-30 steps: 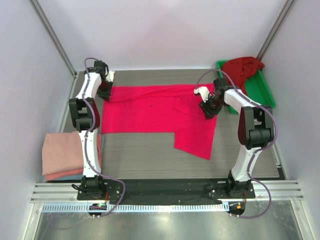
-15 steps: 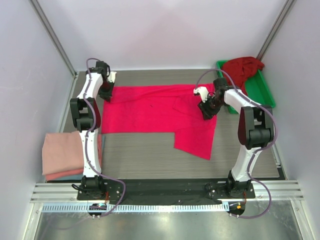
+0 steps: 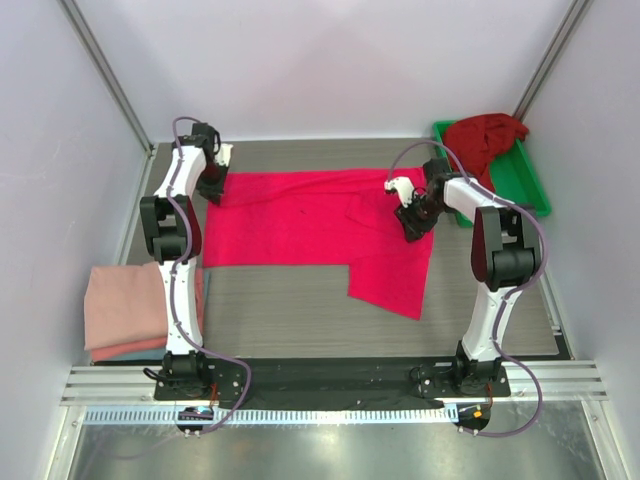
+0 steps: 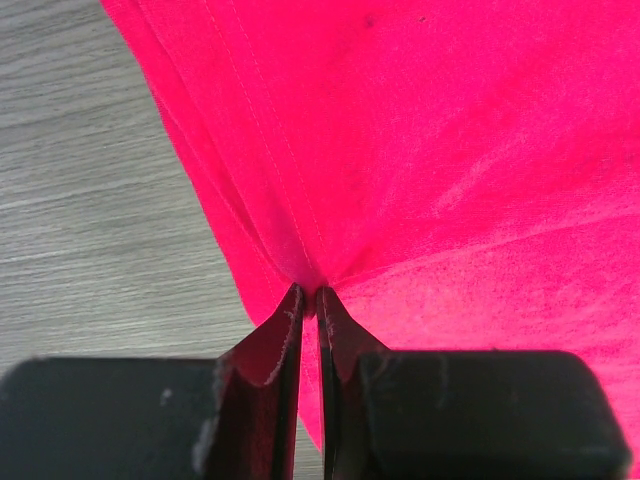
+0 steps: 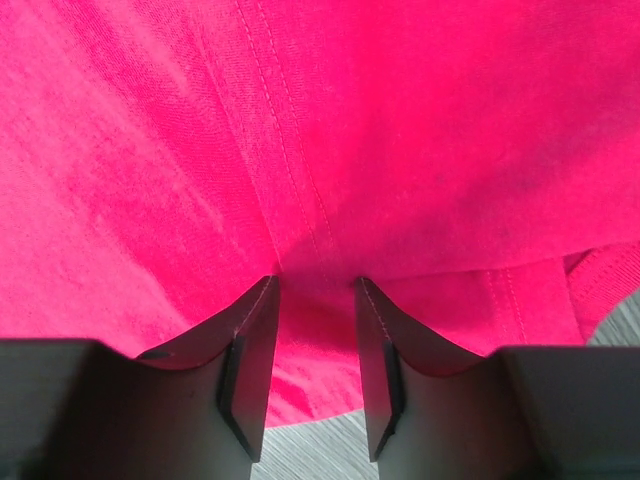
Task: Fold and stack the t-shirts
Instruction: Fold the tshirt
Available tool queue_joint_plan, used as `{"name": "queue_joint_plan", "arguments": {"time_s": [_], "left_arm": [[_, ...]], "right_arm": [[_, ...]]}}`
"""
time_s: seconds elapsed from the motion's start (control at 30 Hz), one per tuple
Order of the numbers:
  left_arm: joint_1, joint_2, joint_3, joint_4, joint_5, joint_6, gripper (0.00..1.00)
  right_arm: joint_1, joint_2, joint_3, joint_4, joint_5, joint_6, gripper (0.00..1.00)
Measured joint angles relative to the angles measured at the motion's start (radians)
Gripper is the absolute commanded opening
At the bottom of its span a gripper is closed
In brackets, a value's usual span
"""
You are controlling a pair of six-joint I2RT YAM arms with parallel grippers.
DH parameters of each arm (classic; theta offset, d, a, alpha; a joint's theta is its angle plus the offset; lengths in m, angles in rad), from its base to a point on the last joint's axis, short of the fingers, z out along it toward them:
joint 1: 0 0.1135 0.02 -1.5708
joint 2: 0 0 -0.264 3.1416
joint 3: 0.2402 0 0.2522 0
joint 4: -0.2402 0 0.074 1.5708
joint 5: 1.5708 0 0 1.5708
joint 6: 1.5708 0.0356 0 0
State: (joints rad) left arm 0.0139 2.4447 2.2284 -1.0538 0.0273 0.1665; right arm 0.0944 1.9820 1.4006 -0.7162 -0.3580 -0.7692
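A bright pinkish-red t-shirt (image 3: 300, 215) lies spread flat on the table, with a flap hanging toward the front right. My left gripper (image 3: 212, 187) is at its far left corner, shut on a pinch of the cloth (image 4: 308, 292), which puckers at the tips. My right gripper (image 3: 412, 222) is pressed down on the shirt's right part; its jaws stand partly apart (image 5: 317, 285) with red cloth (image 5: 320, 150) bulging between them. A darker crimson t-shirt (image 3: 485, 135) lies crumpled in the tray. Pale salmon-pink folded shirts (image 3: 125, 305) are stacked at the left.
A green plastic tray (image 3: 522, 185) stands at the far right corner, close behind my right arm. Grey wood-grain table (image 3: 280, 310) shows in front of the shirt. White walls and metal posts enclose the back and both sides.
My right gripper has shifted slightly left and down on the shirt. The left gripper and the shirt's outline have hardly moved.
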Motion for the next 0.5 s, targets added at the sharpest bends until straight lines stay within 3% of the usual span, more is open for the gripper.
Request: {"name": "queue_joint_plan", "arguments": {"time_s": [0.1, 0.3, 0.5], "left_arm": [[0.0, 0.0, 0.0, 0.0, 0.0, 0.0, 0.1], [-0.001, 0.0, 0.0, 0.0, -0.001, 0.0, 0.1], [-0.001, 0.0, 0.0, 0.0, -0.006, 0.0, 0.1]], "right_arm": [[0.005, 0.008, 0.005, 0.002, 0.003, 0.003, 0.36], [0.015, 0.013, 0.01, 0.005, 0.011, 0.006, 0.13], [0.022, 0.007, 0.006, 0.009, 0.034, 0.008, 0.06]]}}
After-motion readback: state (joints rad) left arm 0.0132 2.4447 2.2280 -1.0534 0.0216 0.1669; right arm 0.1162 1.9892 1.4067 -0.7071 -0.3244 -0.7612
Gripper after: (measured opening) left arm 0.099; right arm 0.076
